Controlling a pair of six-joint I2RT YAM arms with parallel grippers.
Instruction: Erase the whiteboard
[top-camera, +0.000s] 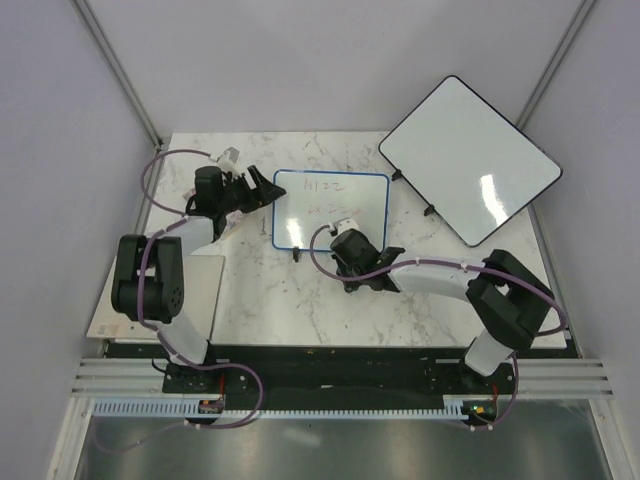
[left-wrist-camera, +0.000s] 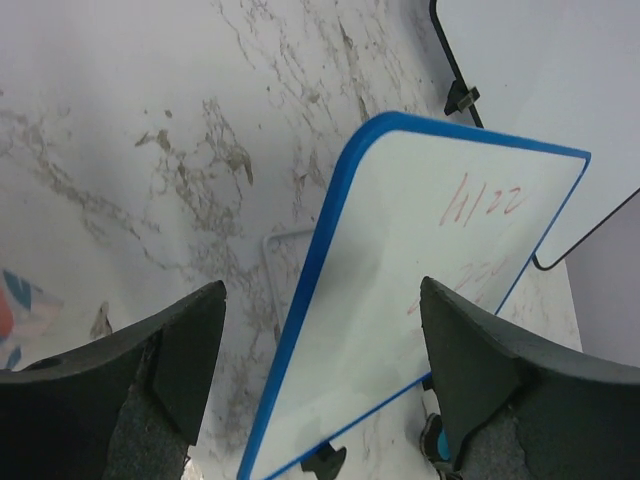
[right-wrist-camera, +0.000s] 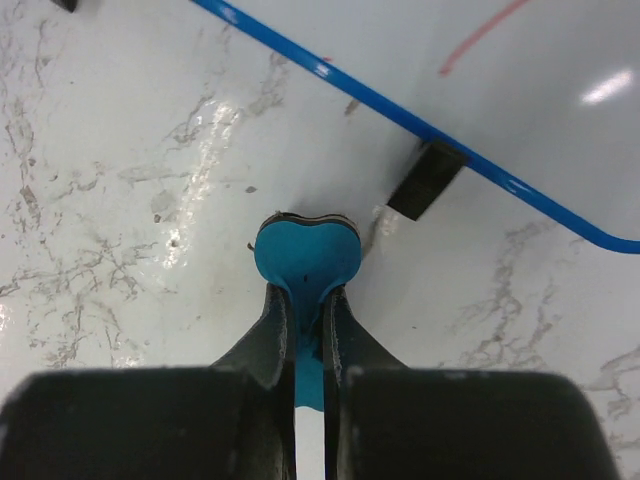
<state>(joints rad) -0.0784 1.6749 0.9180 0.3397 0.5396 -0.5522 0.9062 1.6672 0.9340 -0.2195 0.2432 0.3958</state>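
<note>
Reaches the left arm up from its base at the near left, elbow folded high, forearm angled forward and to the right. Holds the left claw (top-camera: 247, 188) (left-wrist-camera: 322, 300) wide apart, dark fingers (left-wrist-camera: 185, 345) splayed to either side of the wrist view. Stretches the right arm from its base at the near right in a low curve leftward, wrist tipped downward near the middle. Pinches the right claw (top-camera: 345, 228) (right-wrist-camera: 308, 300) tight on a thin blue pad (right-wrist-camera: 306, 250), fingertips almost meeting, the pad's rounded end jutting past them

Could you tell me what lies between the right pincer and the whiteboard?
Only bare tabletop separates its blue eraser from the whiteboard, in the right wrist view.
</note>
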